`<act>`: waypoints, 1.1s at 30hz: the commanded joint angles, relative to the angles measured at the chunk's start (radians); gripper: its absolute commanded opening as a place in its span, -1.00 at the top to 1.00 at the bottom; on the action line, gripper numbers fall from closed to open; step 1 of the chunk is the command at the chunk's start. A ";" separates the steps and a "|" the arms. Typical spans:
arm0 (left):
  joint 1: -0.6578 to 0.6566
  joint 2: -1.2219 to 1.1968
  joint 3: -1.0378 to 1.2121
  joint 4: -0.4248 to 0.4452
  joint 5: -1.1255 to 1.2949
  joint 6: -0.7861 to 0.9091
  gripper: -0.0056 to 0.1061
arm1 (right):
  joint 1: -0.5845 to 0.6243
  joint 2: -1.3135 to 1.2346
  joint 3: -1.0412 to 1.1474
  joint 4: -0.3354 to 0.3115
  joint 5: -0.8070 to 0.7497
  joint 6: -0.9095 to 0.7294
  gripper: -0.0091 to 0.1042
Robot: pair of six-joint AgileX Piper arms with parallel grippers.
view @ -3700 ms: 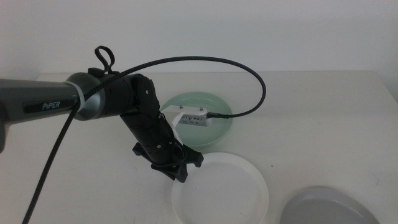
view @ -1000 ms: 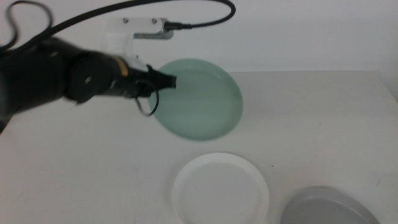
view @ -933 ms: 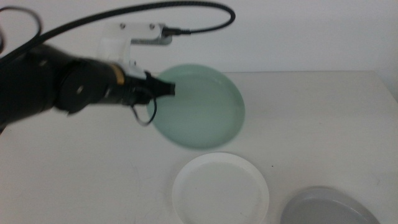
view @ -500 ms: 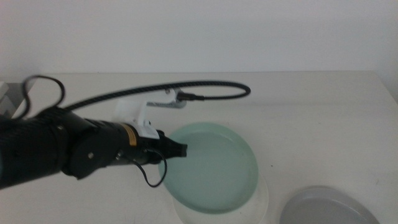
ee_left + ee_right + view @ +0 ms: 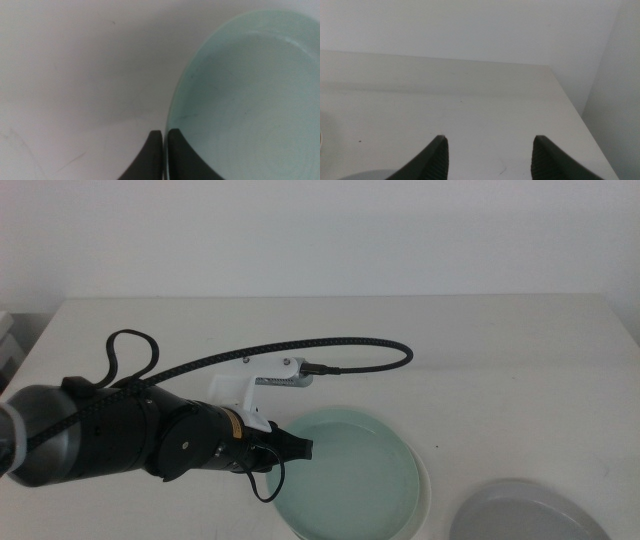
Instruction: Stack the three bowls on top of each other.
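Jaws on the left gripper [image 5: 300, 448] are pinched tight on the near-left rim of the mint green bowl [image 5: 350, 475], and the left wrist view makes that plain: both dark jaws press together with the thin edge of the bowl between them. That arm comes in from the left side of the middle view and holds the green bowl right over the white bowl [image 5: 424, 490], which is almost fully covered, with only a thin white crescent showing along the green one's right edge. Can't tell whether the green bowl is already resting in the white one or hanging just above it. So I'd say we're at the end of the first stacking step, placing green onto white. Next move looks like settling it flat, letting go of the rim and backing out without dragging the bowl sideways. Further right, the grey bowl [image 5: 530, 515] sits on the table [image 5: 520, 360] near the bottom edge, apart from the other two and not stacked yet. Over on the right, the right gripper [image 5: 490, 155] just waits off to the side with its jaws spread wide and nothing between them, only bare table ahead of it.
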 commanded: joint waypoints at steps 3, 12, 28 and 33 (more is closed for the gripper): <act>-0.006 -0.039 -0.021 -0.012 -0.060 -0.006 0.49 | -0.004 -0.026 -0.006 -0.003 -0.076 -0.012 0.08; -0.004 -0.185 -0.032 -0.005 0.005 0.088 -0.98 | -0.004 -0.026 -0.006 -0.003 -0.076 -0.012 0.08; -0.005 -0.870 -0.149 -0.099 0.661 0.445 -0.98 | -0.004 -0.026 -0.006 -0.003 -0.076 -0.012 0.08; -0.005 -1.023 -0.149 -0.116 0.761 0.450 -0.98 | -0.004 -0.026 -0.006 -0.003 -0.076 -0.012 0.08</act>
